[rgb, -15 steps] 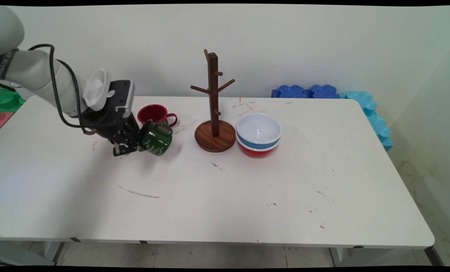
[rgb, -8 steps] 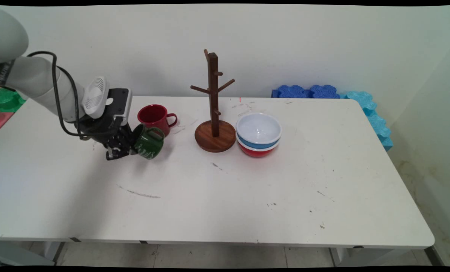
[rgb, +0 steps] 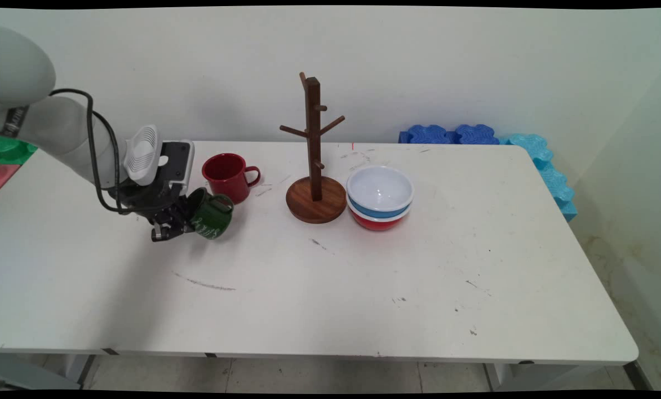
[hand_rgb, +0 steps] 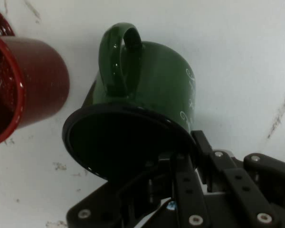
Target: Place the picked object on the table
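Note:
My gripper (rgb: 183, 221) is shut on the rim of a green mug (rgb: 211, 215) with white lettering, holding it tilted just above the table's left part. In the hand view the green mug (hand_rgb: 142, 109) fills the middle, its dark mouth toward the camera and its handle up; one finger sits inside the rim and one outside, and the gripper (hand_rgb: 192, 152) is at the rim. A red mug (rgb: 228, 176) stands upright just behind and to the right of the green one, apart from it. The red mug (hand_rgb: 23, 85) lies at the hand view's left edge.
A wooden mug tree (rgb: 314, 160) with pegs stands mid-table on a round base. Right of it sit stacked bowls (rgb: 379, 195), white over blue over red. Blue foam pieces (rgb: 474, 136) line the back right edge. Green and red items (rgb: 6, 155) lie at far left.
The gripper has carried the green mug down and to the left, away from the mug tree, lowering it toward the table in front of the red mug.

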Action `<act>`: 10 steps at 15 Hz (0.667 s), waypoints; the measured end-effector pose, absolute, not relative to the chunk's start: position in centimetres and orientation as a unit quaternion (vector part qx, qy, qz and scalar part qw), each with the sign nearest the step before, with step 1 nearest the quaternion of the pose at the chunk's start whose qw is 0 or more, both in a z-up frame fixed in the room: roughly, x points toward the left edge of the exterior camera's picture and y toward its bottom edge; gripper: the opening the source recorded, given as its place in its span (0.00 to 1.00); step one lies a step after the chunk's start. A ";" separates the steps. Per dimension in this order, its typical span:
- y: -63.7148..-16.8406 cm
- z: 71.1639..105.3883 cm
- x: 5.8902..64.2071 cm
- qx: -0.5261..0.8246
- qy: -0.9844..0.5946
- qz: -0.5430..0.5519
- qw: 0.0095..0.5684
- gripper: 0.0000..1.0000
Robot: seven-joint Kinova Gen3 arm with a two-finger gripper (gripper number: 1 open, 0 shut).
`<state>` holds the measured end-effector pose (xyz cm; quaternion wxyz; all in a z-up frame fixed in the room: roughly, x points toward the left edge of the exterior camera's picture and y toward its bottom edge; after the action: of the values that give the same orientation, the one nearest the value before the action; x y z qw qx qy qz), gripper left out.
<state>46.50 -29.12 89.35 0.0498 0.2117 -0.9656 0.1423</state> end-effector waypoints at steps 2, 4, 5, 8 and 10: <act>-29.1 89.0 46.5 0.213 -0.966 0.142 0.045 0.00; -29.2 88.6 46.6 0.215 -0.966 0.141 0.039 0.00; -29.2 88.5 46.6 0.215 -0.966 0.141 0.037 0.00; -29.4 88.0 46.7 0.218 -0.965 0.140 0.030 0.00; -29.4 87.7 46.8 0.219 -0.965 0.140 0.027 0.00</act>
<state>46.75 -29.44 87.73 0.0266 0.2191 -0.9653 0.1398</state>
